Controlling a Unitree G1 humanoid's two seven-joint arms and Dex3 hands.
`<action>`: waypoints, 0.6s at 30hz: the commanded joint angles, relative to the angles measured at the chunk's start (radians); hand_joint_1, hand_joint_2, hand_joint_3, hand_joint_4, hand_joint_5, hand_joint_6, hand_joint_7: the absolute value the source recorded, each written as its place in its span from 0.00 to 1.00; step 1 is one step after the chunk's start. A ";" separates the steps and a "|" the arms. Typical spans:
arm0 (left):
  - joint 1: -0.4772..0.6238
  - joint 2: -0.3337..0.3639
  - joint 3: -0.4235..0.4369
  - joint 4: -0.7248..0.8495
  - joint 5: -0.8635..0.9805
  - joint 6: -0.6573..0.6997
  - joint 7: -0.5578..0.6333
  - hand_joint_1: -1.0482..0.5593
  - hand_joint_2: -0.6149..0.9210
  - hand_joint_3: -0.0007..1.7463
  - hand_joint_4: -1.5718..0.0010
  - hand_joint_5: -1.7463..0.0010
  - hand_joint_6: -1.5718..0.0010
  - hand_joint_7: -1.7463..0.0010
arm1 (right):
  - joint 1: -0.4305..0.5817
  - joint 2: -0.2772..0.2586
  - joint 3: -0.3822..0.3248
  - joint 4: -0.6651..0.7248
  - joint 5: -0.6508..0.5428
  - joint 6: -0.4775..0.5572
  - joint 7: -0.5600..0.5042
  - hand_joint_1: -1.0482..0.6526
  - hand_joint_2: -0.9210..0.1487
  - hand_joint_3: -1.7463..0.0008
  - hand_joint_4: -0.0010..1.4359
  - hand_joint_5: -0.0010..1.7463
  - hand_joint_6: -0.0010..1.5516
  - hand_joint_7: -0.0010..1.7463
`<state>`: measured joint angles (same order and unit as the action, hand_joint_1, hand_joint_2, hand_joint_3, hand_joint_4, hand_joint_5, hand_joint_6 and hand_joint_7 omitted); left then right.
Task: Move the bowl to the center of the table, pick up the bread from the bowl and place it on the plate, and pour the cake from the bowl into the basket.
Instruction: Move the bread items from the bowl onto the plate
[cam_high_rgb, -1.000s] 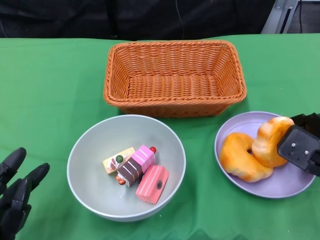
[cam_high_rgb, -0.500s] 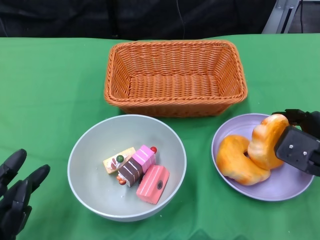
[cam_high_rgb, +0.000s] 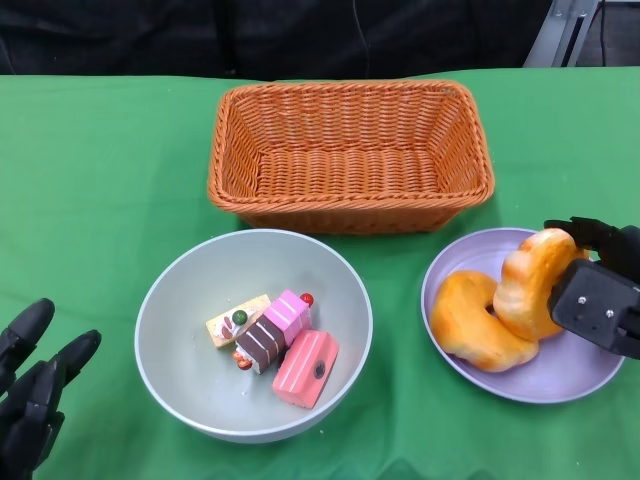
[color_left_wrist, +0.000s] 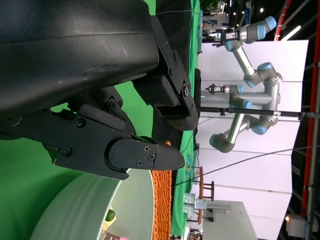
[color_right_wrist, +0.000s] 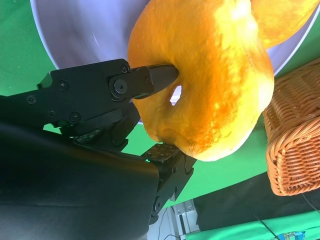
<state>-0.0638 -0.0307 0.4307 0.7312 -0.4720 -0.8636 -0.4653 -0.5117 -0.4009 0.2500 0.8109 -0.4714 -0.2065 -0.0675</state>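
Observation:
A grey bowl sits at the table's middle front with several small toy cakes in it. To its right lies a lilac plate carrying a golden bread piece. My right hand has let go of a second bread piece that stands on the plate and leans on the first. In the right wrist view the open fingers are at this bread on the plate. My left hand rests at the lower left, fingers apart, holding nothing. The orange wicker basket stands behind the bowl.
Green cloth covers the table. The basket's corner shows in the right wrist view close to the plate. In the left wrist view the bowl's rim lies beside my left hand's fingers. A dark backdrop runs behind the table's far edge.
My right hand has moved slightly left with the bread, and the plate has slid a little left with it. The left hand and bowl have not moved.

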 joint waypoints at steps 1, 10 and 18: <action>0.001 0.013 0.007 0.015 0.004 -0.013 0.008 0.33 1.00 0.11 0.36 1.00 0.45 1.00 | 0.020 0.001 0.005 0.007 -0.002 -0.016 -0.015 0.33 0.00 0.99 0.44 0.00 0.31 0.00; 0.000 0.013 0.005 0.016 0.002 -0.010 0.006 0.33 1.00 0.10 0.36 1.00 0.45 1.00 | 0.023 -0.006 0.009 0.013 -0.013 -0.055 -0.053 0.24 0.00 0.95 0.31 0.00 0.22 0.00; -0.003 0.018 0.007 0.025 0.003 -0.010 0.006 0.32 1.00 0.10 0.36 1.00 0.44 1.00 | 0.057 -0.018 -0.004 -0.054 -0.010 -0.085 -0.066 0.21 0.00 0.94 0.30 0.00 0.21 0.00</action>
<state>-0.0672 -0.0305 0.4316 0.7514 -0.4721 -0.8643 -0.4654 -0.4683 -0.3996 0.2528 0.7724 -0.4826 -0.2773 -0.1282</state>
